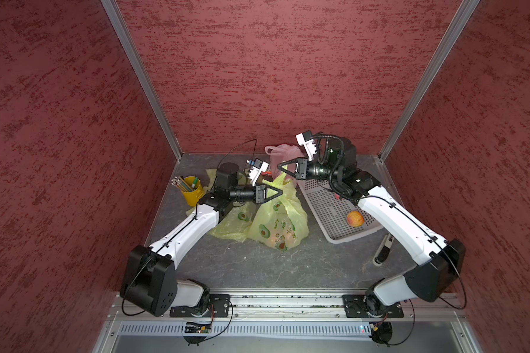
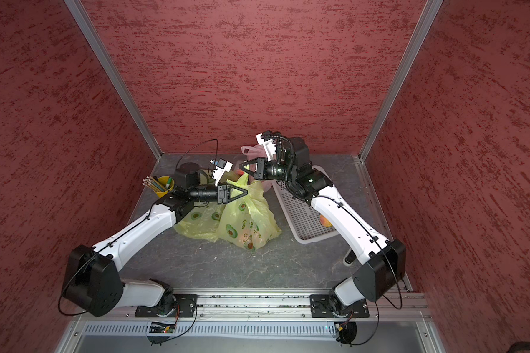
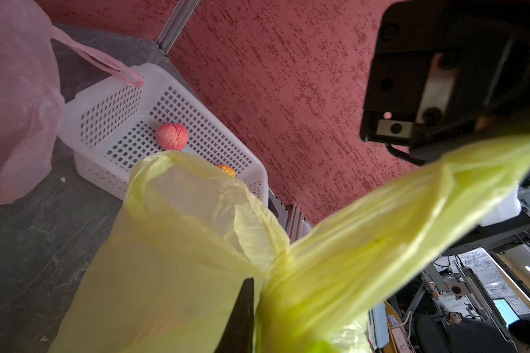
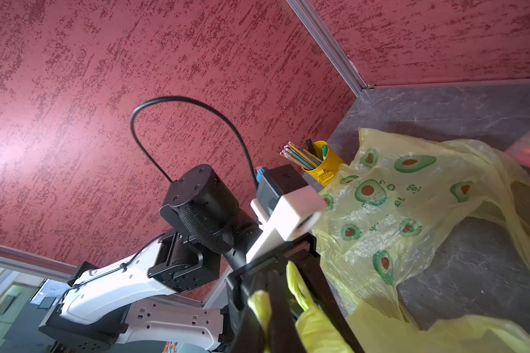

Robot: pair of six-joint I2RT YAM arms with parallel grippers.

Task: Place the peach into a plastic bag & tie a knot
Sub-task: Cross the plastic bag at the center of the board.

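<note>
Top views first. The yellow bag [image 1: 280, 220] stands mid-table, and the peach [image 1: 272, 241] shows as a pink-orange blush low inside it. Bagging looks done to me. The knot is what's left, and I see none finished.

My left gripper [image 1: 281, 192] reaches in level from the left, jaws together at the bag's top. My right gripper [image 1: 279, 167] comes across from the other side, a touch higher and farther back, jaws closed too. Both elbows are bent and both forearms angle inward. A spare peach [image 1: 355, 219] lies in the white basket [image 1: 328, 211].

Left wrist view now. My finger [image 3: 242, 314] pinches gathered yellow film, and one handle [image 3: 410, 220] runs taut up toward the right gripper.

Right wrist view. Yellow film is squeezed against my right finger [image 4: 276, 308], so I'm gripping a handle there. Next, I reckon, cross the handles and pull.
</note>
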